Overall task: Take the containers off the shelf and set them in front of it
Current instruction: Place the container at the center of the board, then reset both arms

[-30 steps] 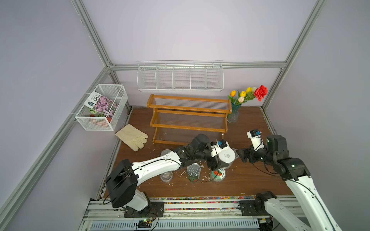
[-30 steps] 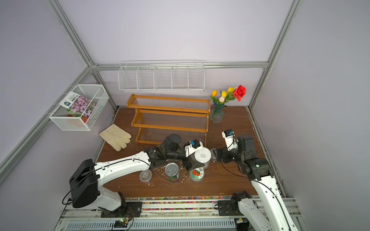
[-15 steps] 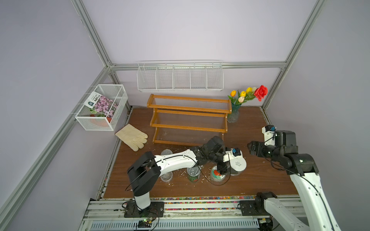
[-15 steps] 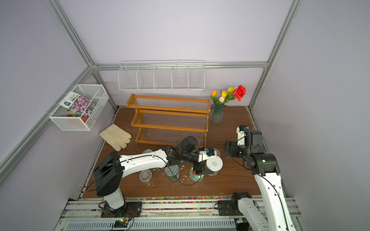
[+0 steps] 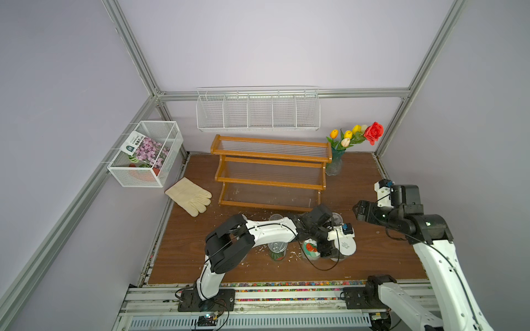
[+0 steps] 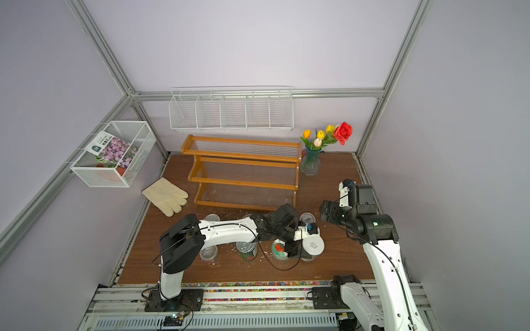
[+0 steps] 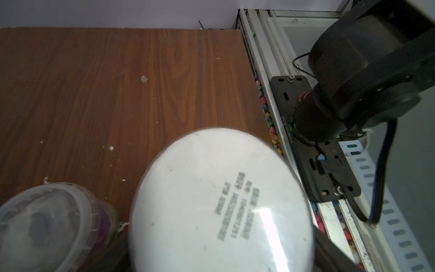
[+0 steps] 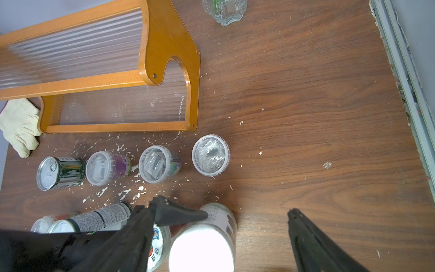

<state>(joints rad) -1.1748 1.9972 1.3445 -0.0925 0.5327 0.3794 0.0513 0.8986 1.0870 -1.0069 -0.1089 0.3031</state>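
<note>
Orange-brown wood frames the shelf (image 5: 271, 157), a three-step rack with ribbed clear tiers. Its long axis runs side to side along the back wall, and the steps descend toward the arms. All eight containers (image 6: 248, 250) stand in front of it on the dark wood-grain desk (image 5: 372, 263), among scattered white flakes (image 8: 122, 193).

Left jaws: clenched on the white-lid jar (image 5: 345, 246). The left gripper (image 5: 334, 250) reaches it from the left, across the rows. The left wrist view fills with the smooth, glossy lid (image 7: 211, 200), printed code uppermost, and a dark finger (image 7: 329, 249) sits against its flank. The top views reduce that print to a small mark. Whether the jar's base bears on the desk, I cannot tell. The strawberry-lid jar (image 5: 309, 247) is just beside it.

Right jaws: released, spread wide, gripping nothing. The right gripper (image 5: 358, 212) hangs to the right of the shelf's front foot, apart from both jars.

In both top views the left arm (image 5: 272, 229) covers much of the row nearer the shelf. The right wrist view shows that row whole: a pull-tab tin can (image 8: 58, 173) and three clear cups (image 8: 157, 163) with ribbed rims, in line. Nearer the arms it shows a second tin can (image 8: 94, 219) with a grey printed label and a fourth cup (image 8: 42, 225).

Every cylinder stands upright, long axis vertical, lid up.
</note>
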